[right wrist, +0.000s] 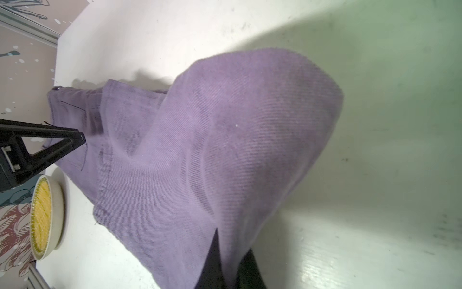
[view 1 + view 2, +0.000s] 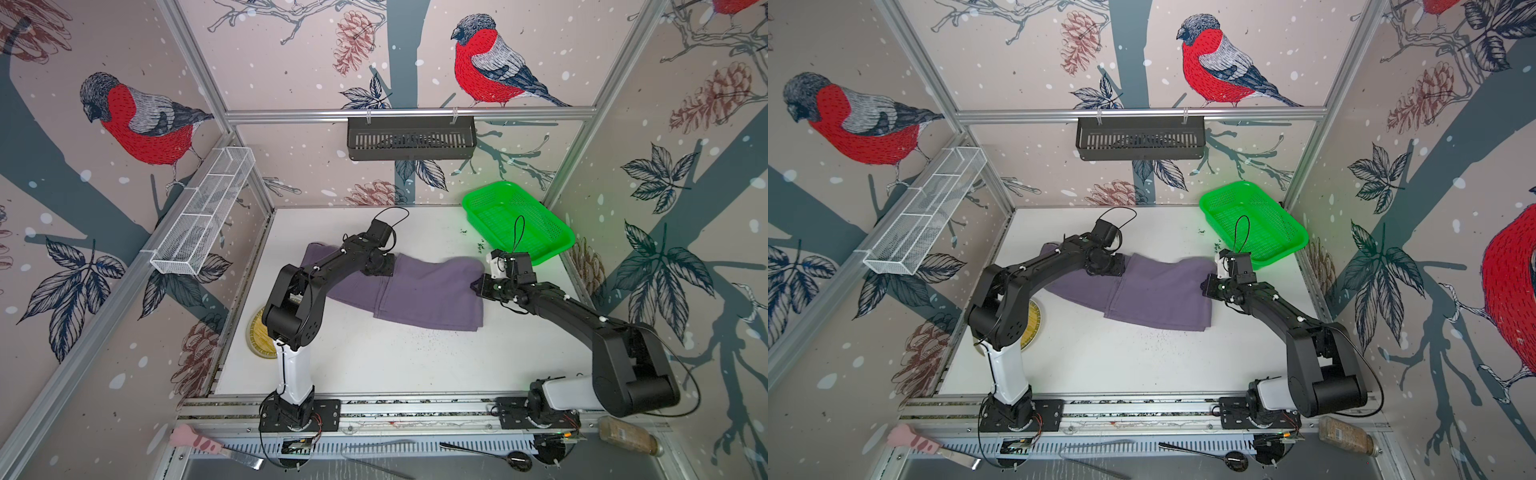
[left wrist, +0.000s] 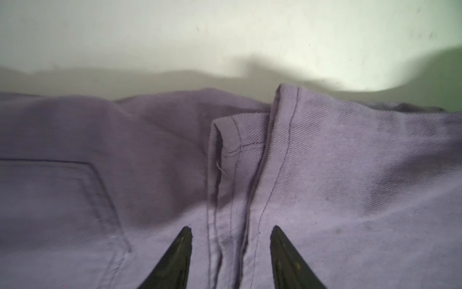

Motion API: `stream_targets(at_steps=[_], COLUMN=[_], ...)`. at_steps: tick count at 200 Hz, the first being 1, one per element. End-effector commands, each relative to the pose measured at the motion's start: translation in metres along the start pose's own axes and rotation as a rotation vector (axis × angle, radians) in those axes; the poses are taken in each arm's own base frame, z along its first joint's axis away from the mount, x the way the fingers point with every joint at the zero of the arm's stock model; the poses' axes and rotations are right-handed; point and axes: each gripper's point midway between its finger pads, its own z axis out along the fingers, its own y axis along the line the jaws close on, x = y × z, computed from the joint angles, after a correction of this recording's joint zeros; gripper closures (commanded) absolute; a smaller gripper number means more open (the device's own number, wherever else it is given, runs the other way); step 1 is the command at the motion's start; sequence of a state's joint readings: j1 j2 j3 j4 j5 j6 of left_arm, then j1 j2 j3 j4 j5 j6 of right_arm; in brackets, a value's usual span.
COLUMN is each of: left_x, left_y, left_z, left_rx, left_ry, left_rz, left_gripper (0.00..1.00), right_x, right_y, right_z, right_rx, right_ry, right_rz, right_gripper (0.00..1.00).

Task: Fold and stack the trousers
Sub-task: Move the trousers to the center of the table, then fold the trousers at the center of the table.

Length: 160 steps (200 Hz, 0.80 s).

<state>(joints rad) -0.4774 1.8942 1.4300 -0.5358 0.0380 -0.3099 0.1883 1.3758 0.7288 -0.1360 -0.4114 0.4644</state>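
On the white bench (image 2: 374, 365) the trousers (image 2: 432, 295) lie folded near the middle, soft and limp, I judge. My left claw (image 3: 230, 228) stands spread just over the cloth. My right claw (image 1: 232, 242) pinches the raised end fold, where I reckon doubled cloth grips best.

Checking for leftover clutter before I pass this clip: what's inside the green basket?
Inside the green basket only bare mesh floor shows, with no item in it. The right arm's wrist camera covers part of its near edge, so that strip is hidden.
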Motion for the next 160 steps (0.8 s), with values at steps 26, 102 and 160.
stream_targets(at_steps=[26,102,160], left_x=[-0.012,-0.009,0.02], left_y=[0.032,0.094,0.105], left_z=[-0.039,-0.036,0.003], left_rx=[-0.065,-0.039,-0.038], left_ry=[-0.048,-0.044,0.045], left_rz=[-0.011,-0.167,-0.215], left_gripper=[0.38,0.37,0.45], right_x=[-0.031,-0.084,-0.104], right_y=[-0.001,-0.001,0.081], right_z=[-0.044,-0.111,-0.086], right_rx=[0.053,0.056,-0.131], right_ry=[-0.041,-0.149,-0.122], right_rz=[0.025,0.073,0.047], right_gripper=[0.99,0.98,0.97])
